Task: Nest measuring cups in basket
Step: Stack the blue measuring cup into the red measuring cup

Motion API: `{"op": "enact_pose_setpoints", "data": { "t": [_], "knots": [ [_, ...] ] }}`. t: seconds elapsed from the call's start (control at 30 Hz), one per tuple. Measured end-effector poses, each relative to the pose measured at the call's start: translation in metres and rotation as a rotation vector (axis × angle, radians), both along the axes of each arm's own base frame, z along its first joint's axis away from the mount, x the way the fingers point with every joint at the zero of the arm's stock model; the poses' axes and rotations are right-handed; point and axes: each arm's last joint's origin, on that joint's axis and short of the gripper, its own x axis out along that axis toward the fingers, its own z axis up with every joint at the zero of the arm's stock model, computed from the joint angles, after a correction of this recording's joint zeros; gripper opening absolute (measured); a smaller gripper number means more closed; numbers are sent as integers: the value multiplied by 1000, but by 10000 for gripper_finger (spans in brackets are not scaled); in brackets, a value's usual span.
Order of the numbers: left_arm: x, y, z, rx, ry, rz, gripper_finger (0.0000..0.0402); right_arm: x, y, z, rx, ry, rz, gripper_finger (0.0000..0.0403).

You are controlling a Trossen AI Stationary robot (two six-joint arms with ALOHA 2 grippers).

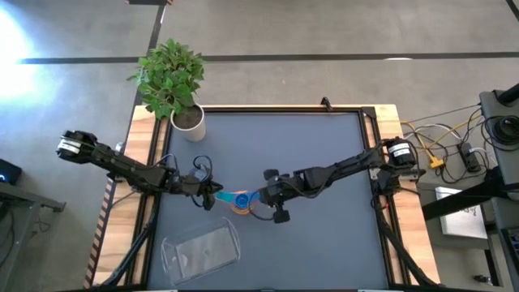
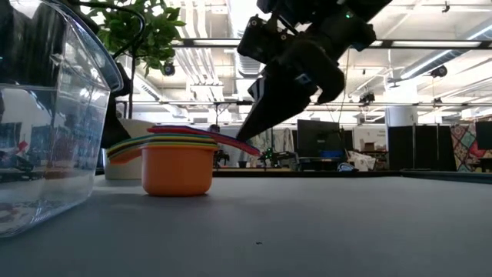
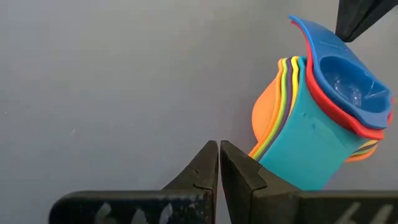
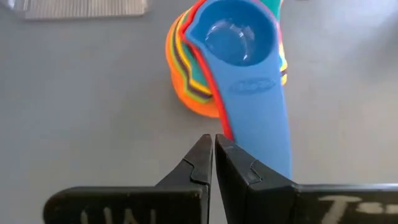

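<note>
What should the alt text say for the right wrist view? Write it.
A nested stack of measuring cups, blue one on top and orange outermost, stands on the grey table just beyond the shut right gripper. The blue handle reaches toward the fingers; a corner of the clear basket shows beyond.

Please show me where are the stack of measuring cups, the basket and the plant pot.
stack of measuring cups (image 2: pixel 177 163): low view, on the orange outer cup's side.
basket (image 1: pixel 200 249): high view, on its clear floor.
plant pot (image 1: pixel 189 123): high view, on its white rim.

Left hand (image 3: pixel 219 163) and right hand (image 4: pixel 213 155) both closed, facing inward.
</note>
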Motion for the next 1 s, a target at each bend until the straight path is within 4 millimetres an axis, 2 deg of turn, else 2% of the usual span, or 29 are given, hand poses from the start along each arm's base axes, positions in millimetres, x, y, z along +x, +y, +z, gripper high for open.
{"op": "enact_pose_setpoints", "data": {
  "t": [0.23, 0.5, 1.0],
  "knots": [
    [-2, 1, 4, 2, -9, -2, 0, -2, 2, 5, 7, 10, 13, 8],
    [-6, 1, 4, -7, 12, -14, 0, -8, 0, -8, 1, 72, 0, 8],
    [-18, 1, 26, -84, -91, -83, 0, -2, -37, -8, -12, 44, -87, 8]
  ]
}}
